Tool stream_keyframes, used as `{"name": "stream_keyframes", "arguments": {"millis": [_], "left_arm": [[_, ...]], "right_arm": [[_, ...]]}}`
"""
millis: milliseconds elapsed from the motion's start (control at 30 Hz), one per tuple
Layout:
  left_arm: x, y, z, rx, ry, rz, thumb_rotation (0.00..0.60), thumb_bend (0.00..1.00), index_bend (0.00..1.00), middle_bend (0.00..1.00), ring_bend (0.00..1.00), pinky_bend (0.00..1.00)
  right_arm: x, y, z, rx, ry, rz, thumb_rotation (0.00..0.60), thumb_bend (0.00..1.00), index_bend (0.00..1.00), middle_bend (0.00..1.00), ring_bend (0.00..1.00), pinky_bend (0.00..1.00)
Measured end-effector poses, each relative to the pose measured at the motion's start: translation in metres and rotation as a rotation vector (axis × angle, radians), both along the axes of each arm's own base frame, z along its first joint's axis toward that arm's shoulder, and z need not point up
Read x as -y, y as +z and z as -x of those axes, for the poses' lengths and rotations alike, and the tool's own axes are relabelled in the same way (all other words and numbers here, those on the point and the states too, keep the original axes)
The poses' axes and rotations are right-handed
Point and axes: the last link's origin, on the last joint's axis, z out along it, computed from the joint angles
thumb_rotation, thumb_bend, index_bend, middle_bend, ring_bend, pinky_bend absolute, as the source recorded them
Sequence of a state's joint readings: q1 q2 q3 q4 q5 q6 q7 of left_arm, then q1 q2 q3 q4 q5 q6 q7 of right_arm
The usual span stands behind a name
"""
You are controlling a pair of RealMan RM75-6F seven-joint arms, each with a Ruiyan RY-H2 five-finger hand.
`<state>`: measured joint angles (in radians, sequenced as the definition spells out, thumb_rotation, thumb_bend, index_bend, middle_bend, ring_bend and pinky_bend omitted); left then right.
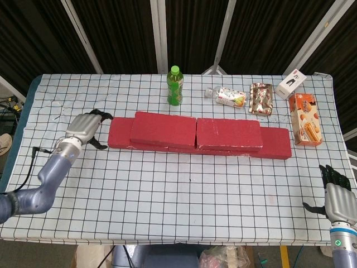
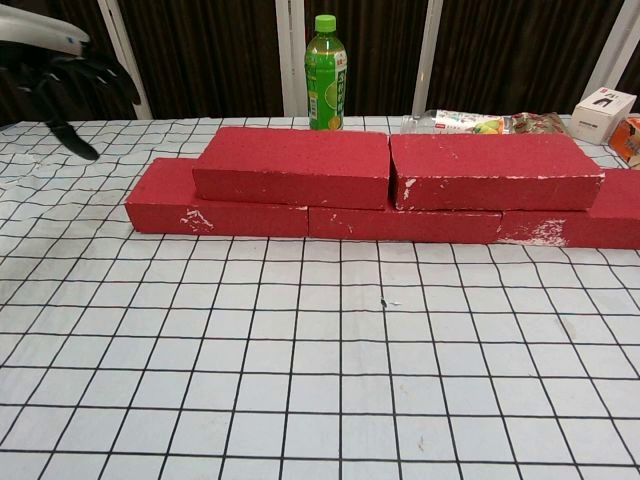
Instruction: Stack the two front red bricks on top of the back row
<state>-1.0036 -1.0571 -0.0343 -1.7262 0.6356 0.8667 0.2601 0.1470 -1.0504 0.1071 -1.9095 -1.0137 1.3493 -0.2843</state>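
Two red bricks lie end to end on top of a longer bottom row of red bricks (image 1: 274,146). The left upper brick (image 1: 163,129) (image 2: 295,165) and the right upper brick (image 1: 228,134) (image 2: 495,169) touch each other. The bottom row (image 2: 165,198) sticks out at both ends. My left hand (image 1: 85,128) (image 2: 62,75) hovers left of the row with fingers spread, holding nothing and clear of the bricks. My right hand (image 1: 335,195) hangs at the table's front right corner, fingers apart and empty.
A green bottle (image 1: 175,86) stands behind the bricks. A clear bottle on its side, a foil pack (image 1: 260,99), an orange box (image 1: 304,119) and a white box (image 1: 290,84) lie at the back right. The checked table (image 1: 184,195) stretches in front.
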Motion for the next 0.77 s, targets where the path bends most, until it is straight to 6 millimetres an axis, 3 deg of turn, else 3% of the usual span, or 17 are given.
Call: {"name": "stream_keyframes", "arguments": {"millis": [233, 433, 633, 767], "left_arm": [[0.076, 0.032, 0.063, 0.043, -0.103, -0.178, 0.6, 0.0, 0.21, 0.12, 0.04, 0.19], [0.151, 0.039, 0.117, 0.056, -0.084, -0.31, 0.6, 0.0, 0.21, 0.12, 0.04, 0.19], [0.187, 0.029, 0.144, 0.041, -0.066, -0.333, 0.6, 0.0, 0.21, 0.12, 0.04, 0.19], [0.194, 0.029, 0.144, 0.056, -0.082, -0.343, 0.6, 0.0, 0.21, 0.13, 0.04, 0.19]], "right_arm": [[-0.002, -0.001, -0.005, -0.011, 0.048, 0.018, 0.6, 0.15, 0.0, 0.0, 0.0, 0.0], [-0.006, 0.0, -0.011, -0.006, 0.074, 0.019, 0.6, 0.15, 0.0, 0.0, 0.0, 0.0], [-0.01, 0.0, -0.016, 0.0, 0.102, 0.008, 0.6, 0.15, 0.0, 0.0, 0.0, 0.0], [-0.012, 0.002, -0.019, 0.004, 0.109, 0.011, 0.6, 0.15, 0.0, 0.0, 0.0, 0.0]]}}
